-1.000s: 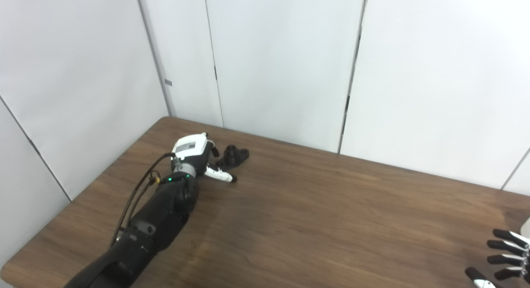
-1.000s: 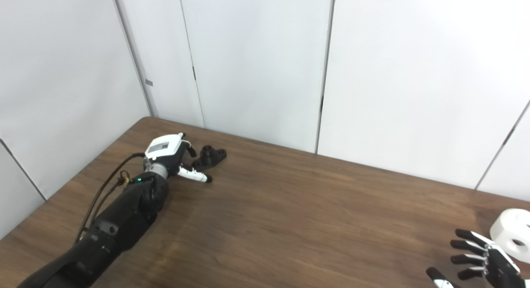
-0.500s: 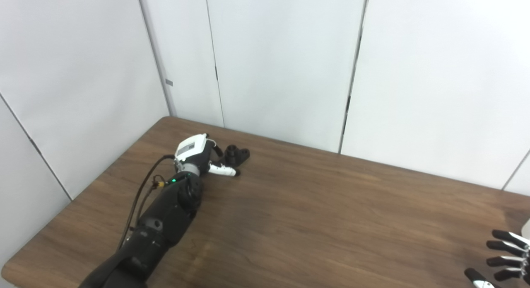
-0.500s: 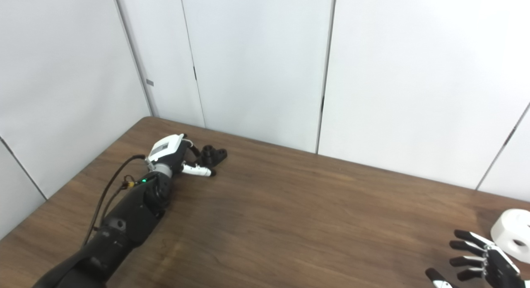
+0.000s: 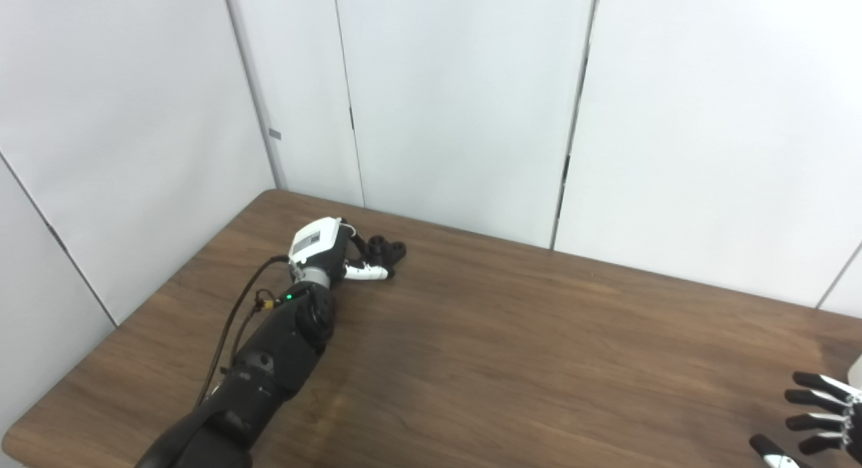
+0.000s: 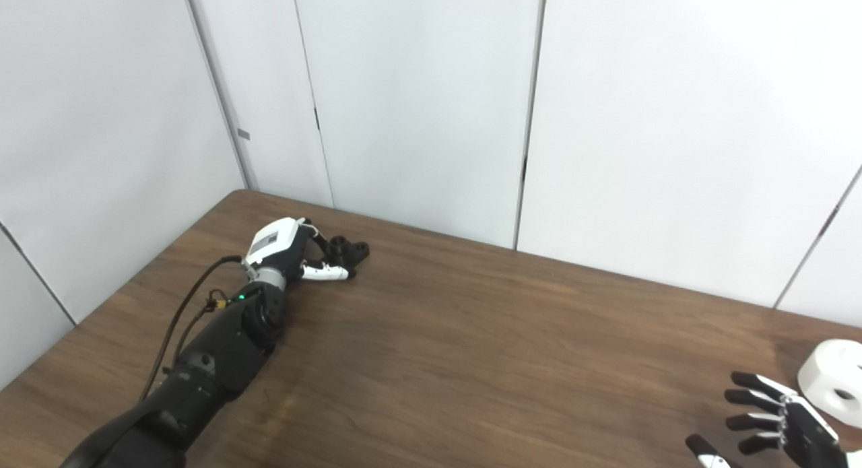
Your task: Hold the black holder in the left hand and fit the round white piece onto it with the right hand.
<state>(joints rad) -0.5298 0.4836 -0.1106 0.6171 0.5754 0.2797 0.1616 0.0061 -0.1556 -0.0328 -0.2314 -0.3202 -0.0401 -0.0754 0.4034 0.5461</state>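
Observation:
The black holder (image 5: 385, 250) lies on the table near its far left corner. My left hand (image 5: 331, 251) has reached it, fingers spread around the near side and thumb lying just in front; I cannot see a firm grasp. The round white piece (image 6: 835, 382), a thick disc with a hole, rests at the table's right edge and shows mostly in the right eye view. My right hand (image 6: 774, 426) hovers open just left of it, fingers spread, at the bottom right corner.
The brown wooden table (image 5: 512, 347) runs up to white wall panels (image 5: 458, 104) behind and to the left. A black cable (image 5: 232, 320) loops along my left forearm.
My left hand has slid forward and to the right until its fingers reach around the black holder. My right hand has shifted slightly to the left, staying open.

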